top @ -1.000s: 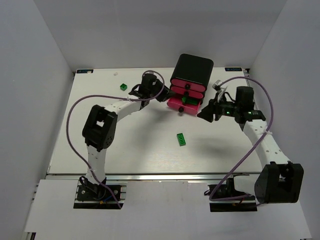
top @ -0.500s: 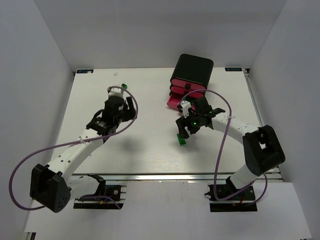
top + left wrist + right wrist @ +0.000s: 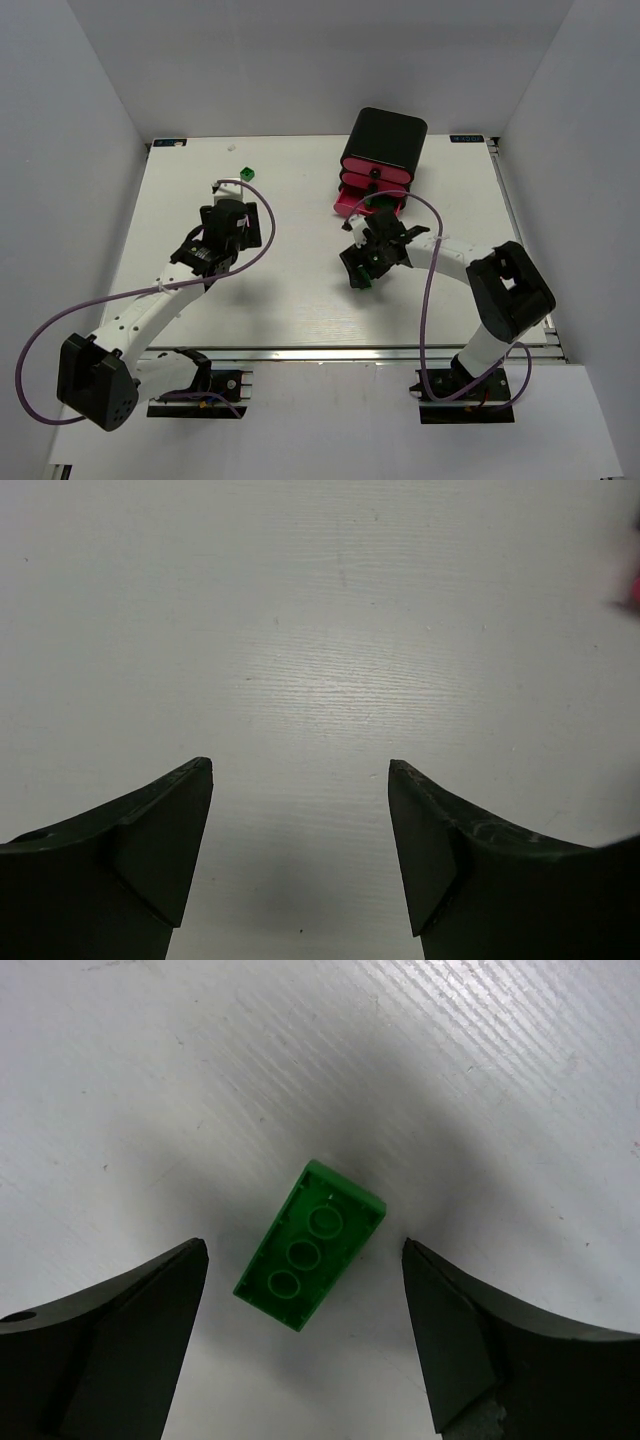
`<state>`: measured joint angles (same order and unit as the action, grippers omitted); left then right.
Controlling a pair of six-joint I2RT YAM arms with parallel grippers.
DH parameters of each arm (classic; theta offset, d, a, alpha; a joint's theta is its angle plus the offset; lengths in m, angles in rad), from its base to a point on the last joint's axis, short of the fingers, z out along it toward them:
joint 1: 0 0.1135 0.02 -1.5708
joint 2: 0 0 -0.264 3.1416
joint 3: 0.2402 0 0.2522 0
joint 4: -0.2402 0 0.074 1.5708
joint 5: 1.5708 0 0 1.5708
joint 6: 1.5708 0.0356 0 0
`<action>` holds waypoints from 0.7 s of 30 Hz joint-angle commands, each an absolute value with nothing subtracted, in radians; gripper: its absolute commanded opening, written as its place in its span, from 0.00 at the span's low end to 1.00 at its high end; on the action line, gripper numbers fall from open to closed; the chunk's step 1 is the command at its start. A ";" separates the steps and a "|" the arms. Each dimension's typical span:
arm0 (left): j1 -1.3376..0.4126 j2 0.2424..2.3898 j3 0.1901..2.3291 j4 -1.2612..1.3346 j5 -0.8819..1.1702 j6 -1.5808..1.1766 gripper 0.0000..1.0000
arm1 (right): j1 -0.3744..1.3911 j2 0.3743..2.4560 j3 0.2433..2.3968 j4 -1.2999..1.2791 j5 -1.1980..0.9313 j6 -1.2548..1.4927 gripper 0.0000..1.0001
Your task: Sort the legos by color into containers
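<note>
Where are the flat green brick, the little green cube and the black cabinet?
Flat green plastic brick (image 3: 305, 1250): right wrist view, middle of its upturned face.
Small dark green plastic cube (image 3: 247, 174): top view, its top face.
Glossy black cabinet with pink drawers (image 3: 388, 135): top view, its black top.

From above, my right gripper covers most of the green brick; only a sliver shows. My right arm hides part of the lowest pink drawer. At the right edge of my left wrist view, a pink smear is cut off and blurred; I cannot name it.
</note>
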<state>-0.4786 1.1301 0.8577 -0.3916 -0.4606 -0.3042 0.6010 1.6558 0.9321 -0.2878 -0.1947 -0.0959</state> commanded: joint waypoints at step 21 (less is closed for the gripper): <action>-0.472 1.042 0.868 -0.391 -0.540 -0.296 0.81 | 0.693 1.634 0.905 -0.178 0.063 -0.193 0.00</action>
